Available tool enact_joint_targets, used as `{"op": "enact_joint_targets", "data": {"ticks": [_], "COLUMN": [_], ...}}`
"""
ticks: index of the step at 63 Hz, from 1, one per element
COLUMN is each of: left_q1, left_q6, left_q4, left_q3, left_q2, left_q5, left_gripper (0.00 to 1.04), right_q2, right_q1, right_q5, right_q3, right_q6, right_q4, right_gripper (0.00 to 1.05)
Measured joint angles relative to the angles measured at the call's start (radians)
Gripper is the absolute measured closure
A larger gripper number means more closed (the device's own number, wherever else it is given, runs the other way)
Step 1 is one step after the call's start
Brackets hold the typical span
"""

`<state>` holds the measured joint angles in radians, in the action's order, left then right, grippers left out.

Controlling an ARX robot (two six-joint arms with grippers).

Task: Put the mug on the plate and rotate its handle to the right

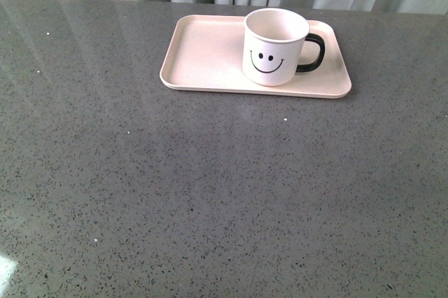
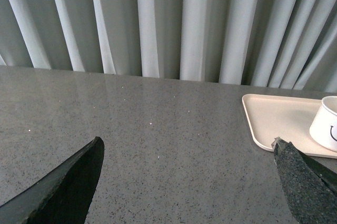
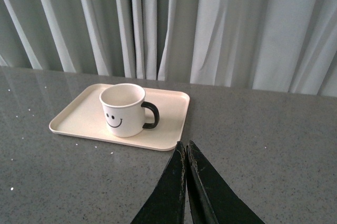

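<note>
STEP: final check — mug (image 1: 275, 47) upright on plate (image 1: 203, 53), handle (image 1: 313, 53) pointing right | LEFT: left gripper (image 2: 187, 153) jaws spread, empty | RIGHT: right gripper (image 3: 186, 153) jaws closed, empty | NEXT: nothing evidently outstanding — task appears complete.

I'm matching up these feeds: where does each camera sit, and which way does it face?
Front: on the robot's body, looking down over the table at the mug on the plate; no arm shows.
Left wrist: faces the curtain; open left gripper.
Right wrist: faces the mug; shut right gripper.
All three share mug and plate.
</note>
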<state>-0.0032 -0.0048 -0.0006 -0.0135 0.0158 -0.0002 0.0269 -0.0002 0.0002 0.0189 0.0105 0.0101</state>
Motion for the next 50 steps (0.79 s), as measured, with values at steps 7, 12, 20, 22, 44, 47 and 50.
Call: {"op": "enact_joint_targets", "data": {"ticks": [7,12,20,22,44,47,50], "left_q1": [0.000,0.000,0.000,0.000,0.000,0.000,0.000], "left_q6": [0.000,0.000,0.000,0.000,0.000,0.000,0.000], "left_q4": [0.000,0.000,0.000,0.000,0.000,0.000,0.000], "left_q3": [0.000,0.000,0.000,0.000,0.000,0.000,0.000], "left_q2": [0.000,0.000,0.000,0.000,0.000,0.000,0.000], "left_q5": [0.000,0.000,0.000,0.000,0.000,0.000,0.000], "left_gripper": [0.09,0.09,0.09,0.09,0.09,0.09,0.09], "right_q2": [-0.019,-0.020,-0.021,-0.021,-0.021,-0.021,-0.021], "right_q1": [0.000,0.000,0.000,0.000,0.000,0.000,0.000], "right_q5": [0.000,0.000,0.000,0.000,0.000,0.000,0.000], "right_q3": [0.000,0.000,0.000,0.000,0.000,0.000,0.000], "right_q6": [0.000,0.000,0.000,0.000,0.000,0.000,0.000], "right_q4": [-0.007,-0.008,-0.008,-0.008,-0.009,-0.009,-0.008], "right_gripper": [1.03,1.03,0.97,0.92,0.34,0.26,0.19]}}
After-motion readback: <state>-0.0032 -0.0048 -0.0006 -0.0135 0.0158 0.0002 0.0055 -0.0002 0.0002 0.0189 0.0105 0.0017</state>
